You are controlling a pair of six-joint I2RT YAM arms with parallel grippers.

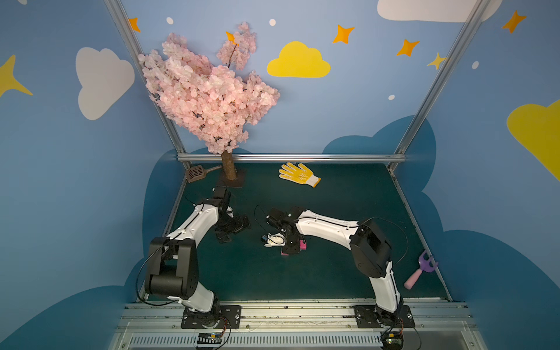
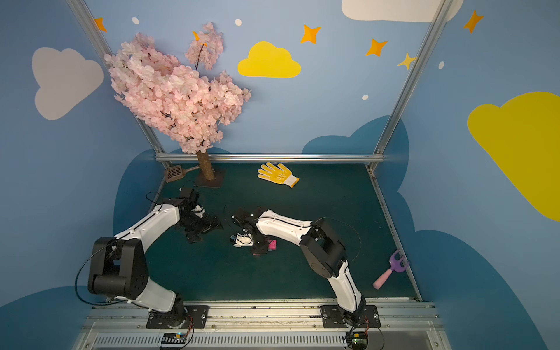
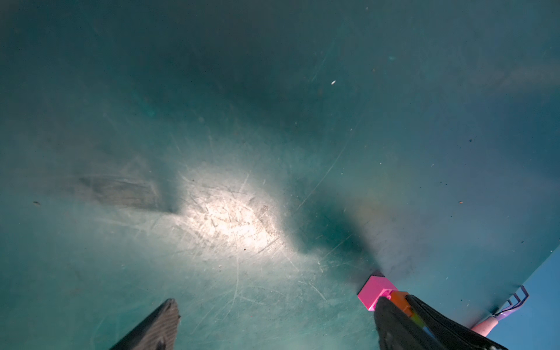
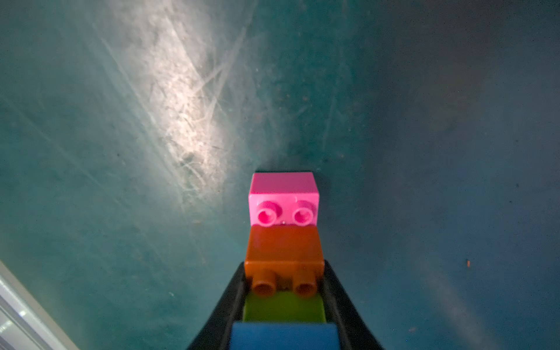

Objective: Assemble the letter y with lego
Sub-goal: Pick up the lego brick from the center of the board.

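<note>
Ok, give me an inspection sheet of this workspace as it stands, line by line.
Surface: dark green mat, scratched, one glare patch.
Job's things: brick row, pink, orange, green and blue, joined.
Clutter: yellow glove, brown scoop and blossom tree at the back; pink-handled rake at the right edge.
Grippers: left pincer open, empty; right pincer shut on the brick row.
Cables: black cables looping along both arms, no snag seen.
Surroundings: blue walls with clouds and stars, metal frame.
</note>
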